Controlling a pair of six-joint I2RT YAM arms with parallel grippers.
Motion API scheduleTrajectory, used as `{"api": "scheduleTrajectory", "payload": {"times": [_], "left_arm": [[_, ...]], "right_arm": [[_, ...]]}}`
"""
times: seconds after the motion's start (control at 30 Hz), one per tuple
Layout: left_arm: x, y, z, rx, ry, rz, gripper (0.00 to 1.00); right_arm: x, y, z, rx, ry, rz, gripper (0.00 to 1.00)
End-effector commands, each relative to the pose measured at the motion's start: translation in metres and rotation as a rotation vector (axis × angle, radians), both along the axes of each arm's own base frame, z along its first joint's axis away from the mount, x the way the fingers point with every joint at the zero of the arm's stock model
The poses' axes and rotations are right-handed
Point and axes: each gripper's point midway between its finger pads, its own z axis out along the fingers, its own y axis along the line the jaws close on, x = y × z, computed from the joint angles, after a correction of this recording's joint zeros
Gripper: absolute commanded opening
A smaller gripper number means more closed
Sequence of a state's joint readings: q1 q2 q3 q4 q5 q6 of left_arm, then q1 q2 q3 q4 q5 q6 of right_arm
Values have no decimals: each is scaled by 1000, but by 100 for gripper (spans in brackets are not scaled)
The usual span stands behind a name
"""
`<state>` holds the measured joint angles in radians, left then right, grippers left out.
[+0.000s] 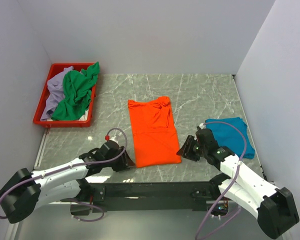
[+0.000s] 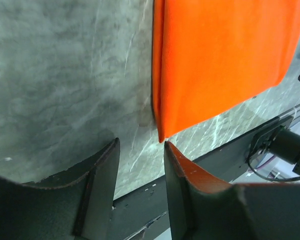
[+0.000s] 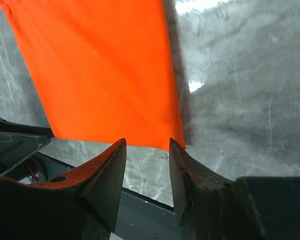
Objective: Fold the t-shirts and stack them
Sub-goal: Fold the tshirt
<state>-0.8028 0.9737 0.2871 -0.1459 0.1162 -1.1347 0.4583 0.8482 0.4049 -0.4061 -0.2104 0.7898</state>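
The orange t-shirt (image 1: 152, 132) lies flat in the middle of the table (image 1: 200, 95), folded into a long strip running from far to near, its near edge close to the table's near edge. The left gripper (image 1: 127, 161) sits just beside the strip's near-left corner, its fingers (image 2: 102, 170) parted with nothing between them. The right gripper (image 1: 184, 151) sits just off the near-right corner, its fingers (image 3: 107, 170) likewise apart and holding nothing. The teal t-shirt (image 1: 232, 132) lies folded near the right edge. At the far-left corner the red tray (image 1: 40, 112) holds the crumpled green t-shirt (image 1: 77, 92) on top of the lavender t-shirt (image 1: 54, 95).
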Motion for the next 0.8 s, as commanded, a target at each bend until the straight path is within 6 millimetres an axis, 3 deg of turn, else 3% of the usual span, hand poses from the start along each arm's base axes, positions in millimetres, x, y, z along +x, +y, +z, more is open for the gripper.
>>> {"api": "scheduleTrajectory", "payload": {"times": [0.0, 0.43, 0.6, 0.73, 0.77], "left_arm": [[2, -11, 4, -51, -19, 8, 47], [3, -23, -7, -46, -14, 7, 46], [5, -21, -14, -24, -9, 27, 44], [8, -23, -17, -13, -5, 35, 40], [8, -23, -18, -10, -4, 35, 35]], "right_arm": [[-4, 0, -6, 22, -5, -27, 47], [-15, 4, -39, 44, 56, -41, 44], [-12, 5, -42, 59, 47, -52, 37], [-13, 6, -44, 64, 49, -46, 25], [-13, 6, -44, 63, 47, -42, 24]]}}
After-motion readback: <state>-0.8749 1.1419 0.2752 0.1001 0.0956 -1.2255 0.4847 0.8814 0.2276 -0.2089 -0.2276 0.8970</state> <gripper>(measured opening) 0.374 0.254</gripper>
